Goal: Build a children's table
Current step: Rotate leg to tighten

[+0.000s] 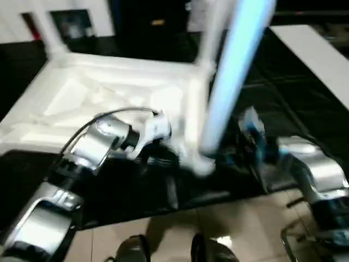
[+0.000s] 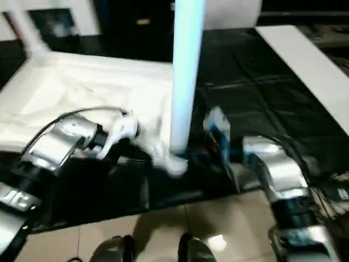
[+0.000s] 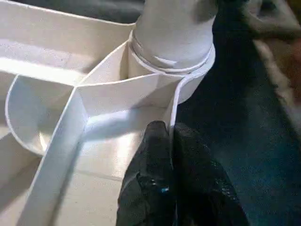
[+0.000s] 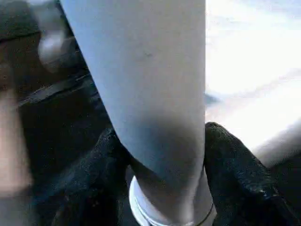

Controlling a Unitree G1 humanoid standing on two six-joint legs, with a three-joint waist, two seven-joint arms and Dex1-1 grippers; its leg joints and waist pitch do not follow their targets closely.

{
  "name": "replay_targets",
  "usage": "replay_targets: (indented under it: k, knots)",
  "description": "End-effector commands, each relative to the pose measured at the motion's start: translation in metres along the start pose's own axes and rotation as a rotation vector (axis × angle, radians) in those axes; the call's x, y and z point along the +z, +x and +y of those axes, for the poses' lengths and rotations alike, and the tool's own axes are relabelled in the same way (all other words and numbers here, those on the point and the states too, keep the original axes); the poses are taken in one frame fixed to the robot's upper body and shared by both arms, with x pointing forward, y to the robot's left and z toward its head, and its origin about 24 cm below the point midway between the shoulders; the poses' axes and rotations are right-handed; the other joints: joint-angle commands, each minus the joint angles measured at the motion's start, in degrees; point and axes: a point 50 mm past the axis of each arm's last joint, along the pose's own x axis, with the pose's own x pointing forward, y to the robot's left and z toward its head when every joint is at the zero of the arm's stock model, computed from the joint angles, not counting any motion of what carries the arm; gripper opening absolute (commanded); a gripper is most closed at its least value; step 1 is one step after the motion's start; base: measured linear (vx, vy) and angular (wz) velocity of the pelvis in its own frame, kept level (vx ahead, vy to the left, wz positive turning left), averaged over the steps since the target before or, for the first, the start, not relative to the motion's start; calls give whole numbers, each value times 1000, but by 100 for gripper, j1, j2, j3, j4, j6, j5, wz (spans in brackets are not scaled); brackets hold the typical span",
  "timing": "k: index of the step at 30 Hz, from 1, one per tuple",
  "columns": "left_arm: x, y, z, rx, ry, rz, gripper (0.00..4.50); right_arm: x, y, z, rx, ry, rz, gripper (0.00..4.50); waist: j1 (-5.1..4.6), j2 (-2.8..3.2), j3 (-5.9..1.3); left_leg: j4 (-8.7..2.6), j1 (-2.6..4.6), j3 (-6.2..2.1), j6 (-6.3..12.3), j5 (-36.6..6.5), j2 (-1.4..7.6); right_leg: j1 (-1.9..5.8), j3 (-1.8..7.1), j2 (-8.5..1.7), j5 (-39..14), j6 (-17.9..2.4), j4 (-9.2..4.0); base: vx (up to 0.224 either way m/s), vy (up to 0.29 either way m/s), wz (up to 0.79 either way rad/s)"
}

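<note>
The white top (image 1: pixel 103 93) lies underside up on the black cover (image 2: pixel 262 103), its ribs and a curved wall showing in the left wrist view. At the top's near right corner a leg (image 1: pixel 232 82) stands upright in the round socket (image 3: pixel 181 70), its foot seated in the ring and its shaft rising out of the head camera's frame. Two more legs stand at the top's far corners, one at the far left (image 1: pixel 46 30) and one at the far right (image 1: pixel 210 33). The left gripper (image 3: pixel 170 155) sits at the top's near edge, just beside the socket, with its black fingers (image 3: pixel 150 165) pressed together; the thin rim of the top runs right up to the fingertips, but whether it is pinched between them cannot be told. The right gripper (image 4: pixel 162 169) is on the other side of the socket, its fingers (image 4: pixel 240 169) set apart on either side of the leg's lower end, close against the shaft just above the socket ring; whether they squeeze it or only flank it is not plain. A white board (image 2: pixel 311 65) lies on the cover well to the right of the top. Below the cover's near edge, tiled floor (image 1: pixel 245 218) shows.
</note>
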Motion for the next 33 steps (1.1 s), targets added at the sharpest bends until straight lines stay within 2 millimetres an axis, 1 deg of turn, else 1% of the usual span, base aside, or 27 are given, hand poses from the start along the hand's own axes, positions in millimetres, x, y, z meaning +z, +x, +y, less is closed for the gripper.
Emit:
replay_targets:
  k: [1,2,3,4,5,6,7,8,9,10,11,12,14,15,16,19,22,23,24,25,26,27,29,30,31,32,33]
  knots:
    - [18,23,-4,32,-56,-83,0,-2,25,5,-91,64,3,199,21,-32,-479,-409,108,-240,132,-1268,277,365,257,-563,-3313,-660,-545,0,0,0]
    - [20,28,-1,67,-71,-93,0,-2,30,3,-150,82,-4,198,-62,-65,-513,-402,82,-250,154,-1209,260,396,249,-561,-3211,-614,-540,0,0,0]
    - [20,28,-1,67,-71,-93,0,-2,30,3,-150,82,-4,198,-85,-56,-501,-400,67,-244,196,-1168,253,390,257,-557,-3144,-622,-542,0,0,0]
    - [23,33,1,110,-87,-105,0,-2,35,1,-226,102,-7,198,-108,-46,-512,-385,81,-216,252,-1134,237,358,257,-527,-3074,-628,-560,0,0,0]
    - [27,38,4,152,-104,-118,0,-2,40,-1,-306,108,-3,198,-106,-40,-522,-376,100,-218,258,-1142,237,352,262,-536,-3041,-642,-550,0,0,0]
    - [30,43,6,189,-117,-129,0,-2,43,-2,-364,114,-2,198,-123,-52,-524,-368,99,-193,288,-1048,214,337,264,-504,-2944,-657,-547,0,0,0]
    - [33,47,8,230,-132,-139,0,-1,47,-3,-423,131,-7,198,-100,-50,-532,-368,120,-192,309,-1053,222,339,266,-515,-2923,-669,-559,0,0,0]
    - [35,49,9,249,-136,-145,0,-1,49,-3,-448,147,-13,198,-101,-64,-542,-368,115,-185,333,-1006,224,350,273,-512,-2847,-675,-545,0,0,0]
    - [40,55,10,283,-136,-155,0,0,54,-2,-499,169,-37,232,-77,-34,-544,-376,143,-184,351,-994,243,318,279,-506,-2746,-712,-540,0,0,0]
    - [44,59,10,304,-127,-160,0,0,57,-1,-539,180,-55,265,-84,-13,-552,-378,120,-173,364,-946,242,320,283,-489,-2534,-748,-529,0,0,0]
    - [47,62,10,314,-102,-162,0,1,59,0,-575,179,-76,265,-65,7,-571,-383,130,-190,337,-929,260,327,284,-504,-2403,-791,-500,0,0,0]
    - [49,63,10,314,-63,-161,0,3,59,-1,-592,164,-93,265,-61,-6,-579,-392,121,-195,358,-910,269,352,282,-503,-2174,-846,-475,0,0,0]
    - [49,61,10,304,-29,-161,0,3,55,-3,-610,141,-97,271,-41,1,-593,-394,107,-191,409,-826,275,380,302,-512,-1814,-949,-428,0,0,0]
    - [49,61,10,304,-29,-161,0,3,55,-3,-610,141,-97,301,-37,7,-595,-393,106,-183,454,-777,282,386,308,-506,-1616,-1019,-407,0,0,0]
    - [48,59,9,282,4,-170,0,4,48,-4,-621,88,-85,312,-21,10,-607,-387,101,-184,472,-755,282,404,305,-517,-1539,-1061,-392,0,0,0]
    - [47,58,8,260,23,-182,0,4,42,-4,-632,80,-84,329,7,-3,-626,-379,93,-173,517,-682,275,427,315,-519,-1466,-1061,-384,0,0,0]
    - [45,54,7,228,15,-231,0,3,26,-3,-657,19,-67,356,53,3,-665,-364,95,-167,570,-518,284,445,322,-511,-1124,-1152,-331,0,0,0]
    - [45,52,6,212,12,-257,43,2,19,-2,-667,1,-72,364,60,-1,-675,-359,93,-168,591,-498,288,453,324,-519,-1048,-1178,-319,0,0,0]
    - [45,51,5,201,11,-273,43,2,14,-1,-673,-11,-76,364,71,-4,-692,-350,87,-163,619,-475,290,461,323,-527,-992,-1217,-318,0,0,0]
    - [45,49,4,194,12,-286,54,2,9,0,-682,-22,-79,395,72,-15,-708,-342,83,-159,627,-465,284,474,323,-524,-980,-1226,-306,0,0,0]
    - [45,47,4,189,12,-294,54,2,5,0,-687,-28,-81,395,86,-8,-724,-334,71,-159,647,-432,283,486,324,-539,-944,-1282,-293,0,0,0]
    - [45,46,3,187,13,-299,73,3,2,0,-692,-43,-90,405,89,11,-731,-331,82,-159,647,-446,296,472,319,-538,-981,-1322,-303,0,0,0]
    - [43,40,3,204,36,-304,97,6,-7,1,-704,-54,-120,425,87,12,-708,-338,84,-156,596,-618,303,453,313,-524,-1252,-1254,-336,0,0,0]
    - [41,36,4,220,34,-296,101,8,-10,3,-687,-58,-140,438,94,37,-707,-341,94,-166,524,-747,297,457,301,-525,-1545,-1160,-360,0,0,0]
    - [39,33,5,231,32,-290,101,10,-12,5,-674,-60,-150,438,83,24,-701,-345,85,-169,493,-800,300,468,300,-532,-1655,-1102,-368,0,0,0]
    - [35,24,6,259,58,-269,106,10,-16,5,-686,-90,-131,445,77,35,-678,-355,90,-177,434,-911,302,450,296,-524,-1920,-977,-402,0,0,0]
    - [35,24,6,259,58,-269,119,10,-16,5,-686,-90,-131,449,54,26,-677,-359,95,-178,380,-965,293,447,294,-516,-2141,-875,-416,0,0,0]
